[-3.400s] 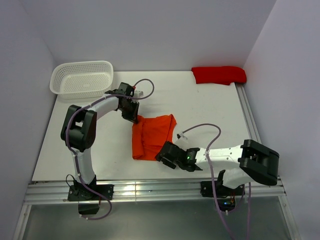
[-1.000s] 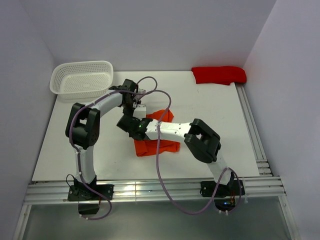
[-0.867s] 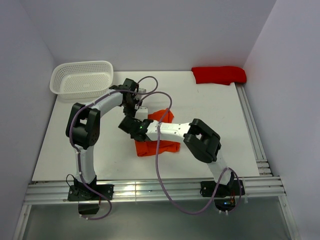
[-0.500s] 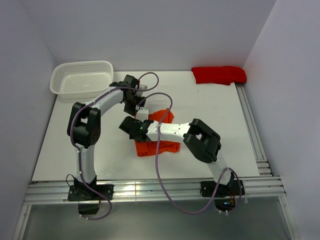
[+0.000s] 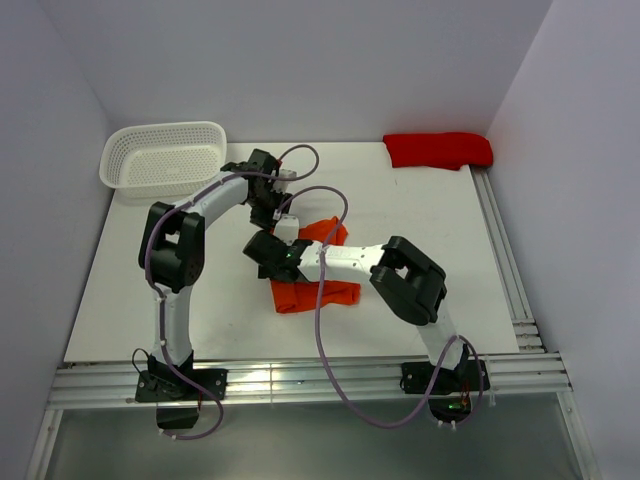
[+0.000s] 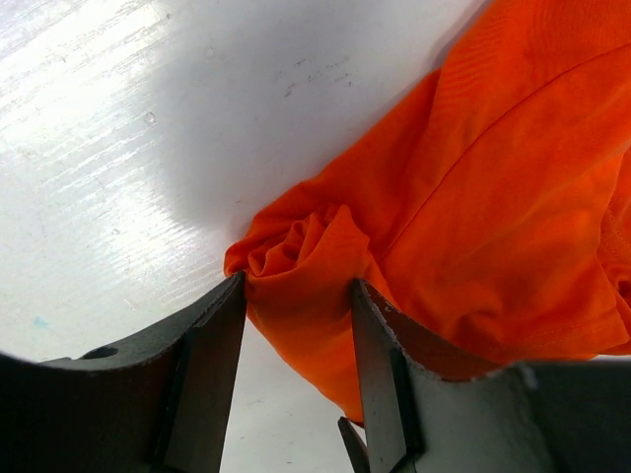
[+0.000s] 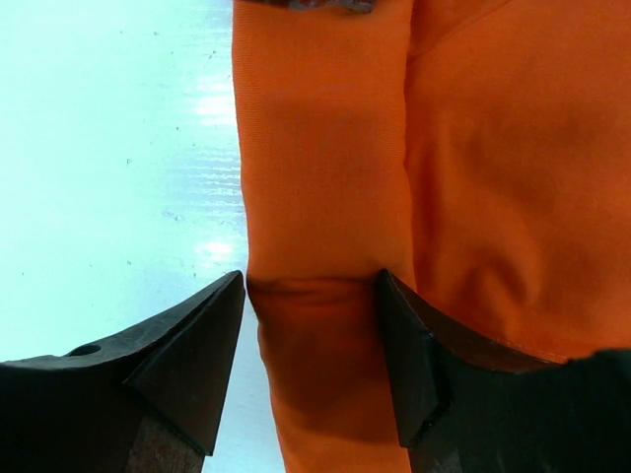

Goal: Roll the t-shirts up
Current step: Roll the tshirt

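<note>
The orange t-shirt lies folded into a thick band mid-table, partly hidden by my right arm. My left gripper is at its far left corner. In the left wrist view the gripper is open, and a bunched corner of the shirt sits between the fingers. My right gripper reaches across to the shirt's left edge. It stands open astride a rolled fold of the shirt. The red t-shirt lies folded at the far right corner, away from both grippers.
A white mesh basket stands at the far left corner, close behind my left arm. The right arm's lilac cable loops over the shirt. A metal rail runs along the table's right edge. Grey walls close in three sides.
My right arm swept from the shirt's near edge to its left edge. In the last second both grippers opened and the left one drew slightly back.
</note>
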### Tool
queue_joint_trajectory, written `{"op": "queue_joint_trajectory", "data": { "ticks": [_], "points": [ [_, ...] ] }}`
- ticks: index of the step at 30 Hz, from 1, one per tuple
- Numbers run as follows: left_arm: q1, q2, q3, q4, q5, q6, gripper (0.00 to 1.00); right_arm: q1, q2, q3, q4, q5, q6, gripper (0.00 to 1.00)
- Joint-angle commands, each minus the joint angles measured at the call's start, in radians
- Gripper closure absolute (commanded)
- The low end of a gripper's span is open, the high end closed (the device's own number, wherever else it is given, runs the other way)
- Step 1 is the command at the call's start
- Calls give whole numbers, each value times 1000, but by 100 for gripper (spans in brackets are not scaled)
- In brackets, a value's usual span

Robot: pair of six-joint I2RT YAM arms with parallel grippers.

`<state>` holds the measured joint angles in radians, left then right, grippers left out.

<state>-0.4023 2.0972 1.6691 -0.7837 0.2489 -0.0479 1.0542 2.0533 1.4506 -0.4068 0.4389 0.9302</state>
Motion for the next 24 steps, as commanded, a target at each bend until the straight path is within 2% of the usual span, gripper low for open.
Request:
{"op": "queue_joint_trajectory", "data": {
  "ticks": [1,5,9,13,15,17,22,24],
  "points": [
    [2,10,35,-22,20,11,48,-2,-2,-13,-13,-61,-18,35],
    [2,20,40,-25,15,11,48,-6,5,-7,-15,-69,-28,34],
    [2,21,43,-26,13,11,48,-5,37,50,-114,-39,-27,33],
    [2,20,53,-34,20,13,46,-5,77,116,-213,-19,-11,41],
    [2,21,67,-45,27,16,43,-5,76,113,-222,-22,2,53],
    [11,18,95,-61,53,19,40,-6,56,77,-192,-35,2,62],
    [39,-12,150,-101,147,37,35,-29,-40,-64,4,-132,-1,66],
    [62,-37,149,-115,212,75,34,-52,-105,-174,170,-189,2,70]
  ]
}}
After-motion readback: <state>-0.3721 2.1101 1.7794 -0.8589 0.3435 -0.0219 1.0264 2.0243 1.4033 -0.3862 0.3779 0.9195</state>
